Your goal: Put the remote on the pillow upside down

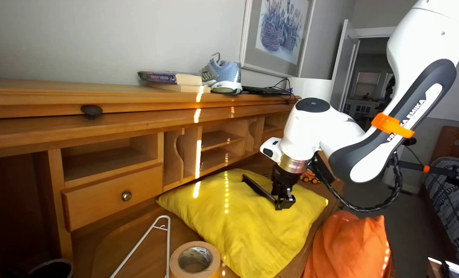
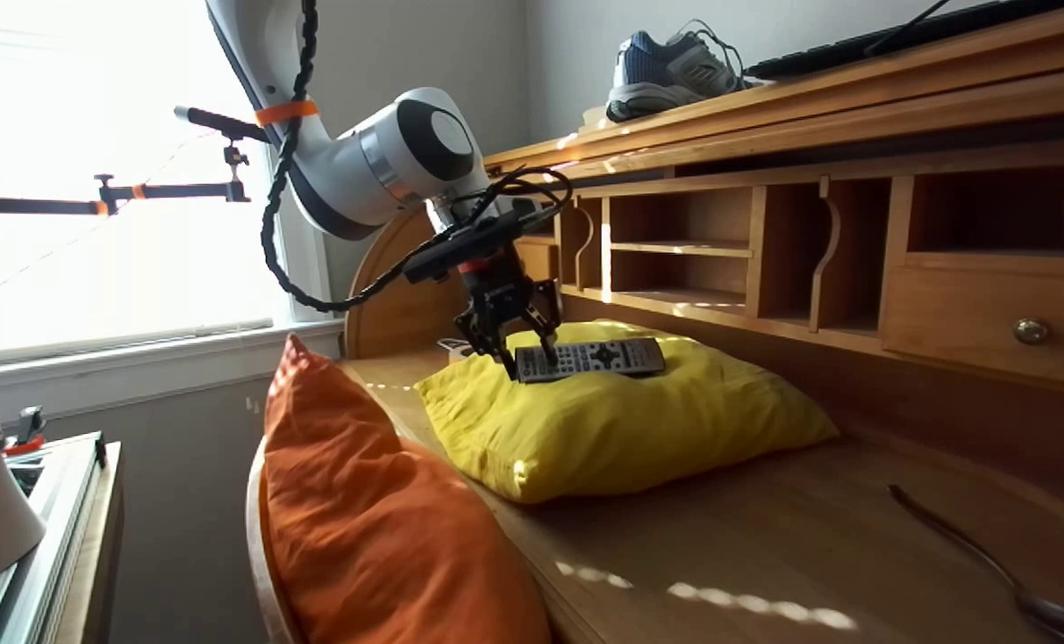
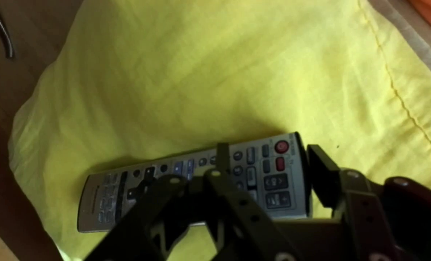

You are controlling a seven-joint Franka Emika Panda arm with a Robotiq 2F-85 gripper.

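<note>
The remote [image 2: 630,356] is grey with a dark edge and lies on the yellow pillow [image 2: 657,438], buttons showing in this exterior view. In an exterior view it appears as a dark slanted bar [image 1: 257,188] on the pillow [image 1: 233,231]. In the wrist view the remote [image 3: 197,165] shows its button face, red buttons at the right end. My gripper [image 3: 268,157] is open: one finger is over the button face, the other is just past the red-button end, close to or touching it. The gripper [image 2: 530,362] is low over the pillow. Its linkage hides part of the remote.
The pillow is on a wooden desk [image 2: 764,528] with cubbies and a drawer [image 1: 113,197] behind. An orange cushion [image 2: 389,537] stands at the desk's front edge. A tape roll [image 1: 194,260], a white hanger [image 1: 167,231] and a dark spoon-like utensil [image 2: 970,555] are on the desk.
</note>
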